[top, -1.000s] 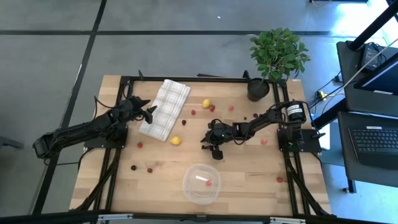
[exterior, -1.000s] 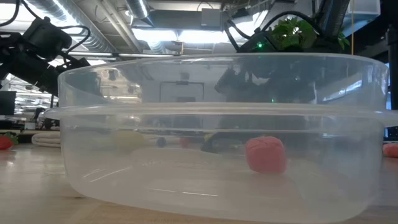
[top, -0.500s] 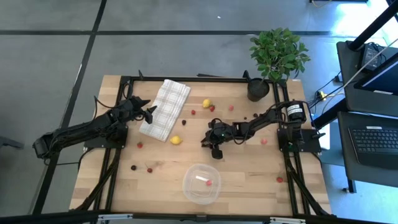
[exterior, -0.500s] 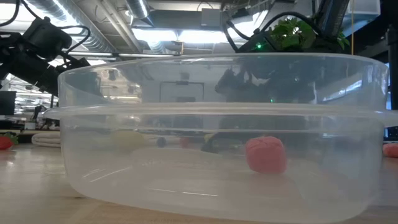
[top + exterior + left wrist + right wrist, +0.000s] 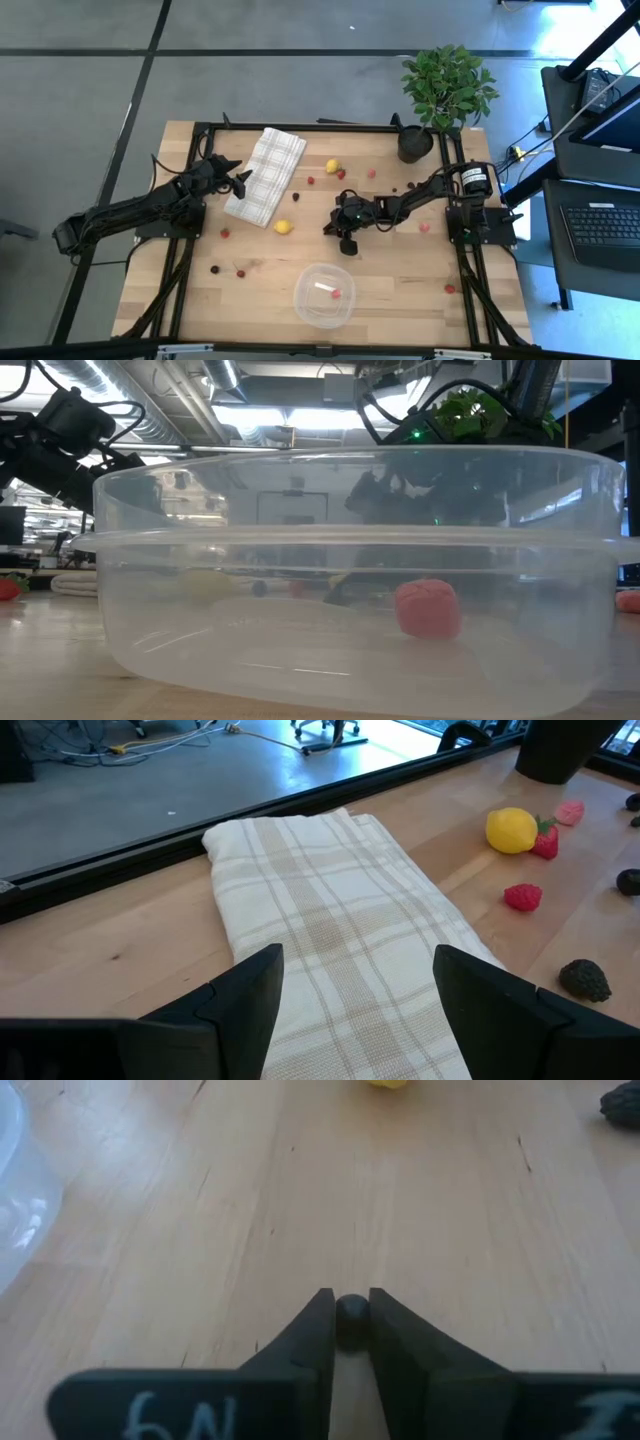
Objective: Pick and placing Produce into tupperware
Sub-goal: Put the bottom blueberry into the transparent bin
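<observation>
Since a second ago my right gripper (image 5: 351,1323) has closed on a dark berry (image 5: 351,1310) mid-table; bare wood around. Tupperware (image 5: 323,295) near front edge. Left gripper (image 5: 352,982) wide over checked cloth (image 5: 330,920).

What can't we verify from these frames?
- Dark berry in the right claw: which kind it is; only its top shows between the fingers in the right wrist view, and the arm covers it in the high view.
- Tupperware fills the low view, blurring the table behind it.
</observation>
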Tool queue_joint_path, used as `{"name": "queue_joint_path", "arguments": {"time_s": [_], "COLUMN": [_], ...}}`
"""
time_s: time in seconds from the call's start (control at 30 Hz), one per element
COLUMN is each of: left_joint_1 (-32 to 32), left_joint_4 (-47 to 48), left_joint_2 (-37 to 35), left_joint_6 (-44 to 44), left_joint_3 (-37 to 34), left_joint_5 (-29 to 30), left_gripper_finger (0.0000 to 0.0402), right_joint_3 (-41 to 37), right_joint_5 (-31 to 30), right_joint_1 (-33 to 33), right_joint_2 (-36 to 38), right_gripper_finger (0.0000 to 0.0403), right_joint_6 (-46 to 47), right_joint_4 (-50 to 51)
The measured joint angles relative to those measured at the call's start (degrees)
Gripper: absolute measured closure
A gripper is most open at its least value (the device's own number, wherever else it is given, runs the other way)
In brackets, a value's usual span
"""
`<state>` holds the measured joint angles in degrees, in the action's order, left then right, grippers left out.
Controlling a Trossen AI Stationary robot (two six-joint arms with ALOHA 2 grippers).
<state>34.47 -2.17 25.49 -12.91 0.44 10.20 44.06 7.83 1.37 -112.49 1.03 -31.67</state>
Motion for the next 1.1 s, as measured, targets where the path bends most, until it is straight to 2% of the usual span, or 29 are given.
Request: {"name": "queue_joint_path", "arguments": {"time_s": [0.17, 0.53, 0.63, 0.87, 1.1], "left_joint_1": [0.00, 0.01, 0.00, -0.01, -0.01], "left_joint_4": [-0.02, 0.00, -0.14, -1.02, -0.94], "left_joint_2": [-0.01, 0.00, 0.00, -0.02, -0.02], "left_joint_6": [0.00, 0.00, 0.00, 0.00, 0.00], "left_joint_3": [-0.01, -0.01, 0.00, 0.01, -0.01], "left_joint_5": [-0.01, 0.00, 0.00, 0.00, 0.00], "left_gripper_finger": [0.0151, 0.0151, 0.0151, 0.0151, 0.0151], "right_joint_3": [-0.14, 0.89, 5.45, 22.14, 30.21], "right_joint_5": [0.95, 0.47, 0.30, -2.70, -4.65], "right_joint_1": [0.09, 2.64, 4.82, 10.11, 14.77], "right_joint_2": [1.24, 12.79, 13.92, 12.88, 10.21], "right_gripper_finger": [0.0346, 0.0347, 0.0348, 0.0348, 0.0348], "right_joint_6": [0.32, -1.19, -3.97, -8.88, -5.52], "right_joint_4": [0.23, 1.36, 9.04, 35.90, 43.60]}}
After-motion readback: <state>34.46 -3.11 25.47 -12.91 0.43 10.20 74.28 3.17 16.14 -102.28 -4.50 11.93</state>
